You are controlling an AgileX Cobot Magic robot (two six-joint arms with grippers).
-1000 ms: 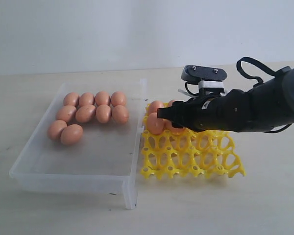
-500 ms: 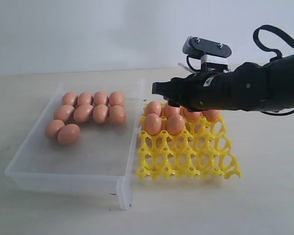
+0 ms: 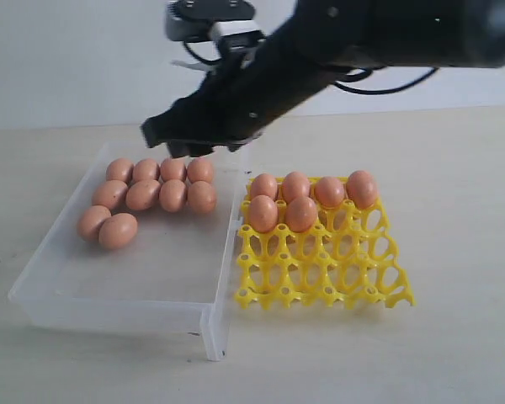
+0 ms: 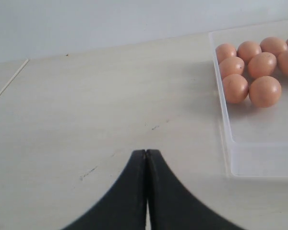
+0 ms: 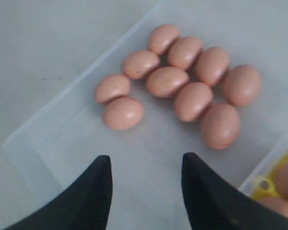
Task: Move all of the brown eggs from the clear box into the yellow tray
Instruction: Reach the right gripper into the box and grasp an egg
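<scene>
The clear box [image 3: 109, 316] on the left holds several brown eggs [image 3: 172, 195], clustered at its far end. Beside it on the right, the yellow tray [image 3: 320, 269] carries several brown eggs [image 3: 301, 214] in its two far rows. My right gripper [image 3: 164, 139] has reached across and hangs above the box's far edge. In the right wrist view it [image 5: 146, 157] is open and empty over the box floor [image 5: 62, 103], short of the eggs [image 5: 167, 81]. My left gripper [image 4: 146, 151] is shut over bare table, beside the box [image 4: 225, 120] and its eggs [image 4: 264, 91].
The box and tray stand on a pale table [image 3: 454, 168] with a plain wall behind. The tray's near rows [image 3: 320, 290] are open cells. A corner of the yellow tray [image 5: 264, 184] shows in the right wrist view.
My right arm has lifted away from the yellow tray and swung left to above the clear box, empty. The tray's eggs stay in place. The left gripper's earlier state is not shown.
</scene>
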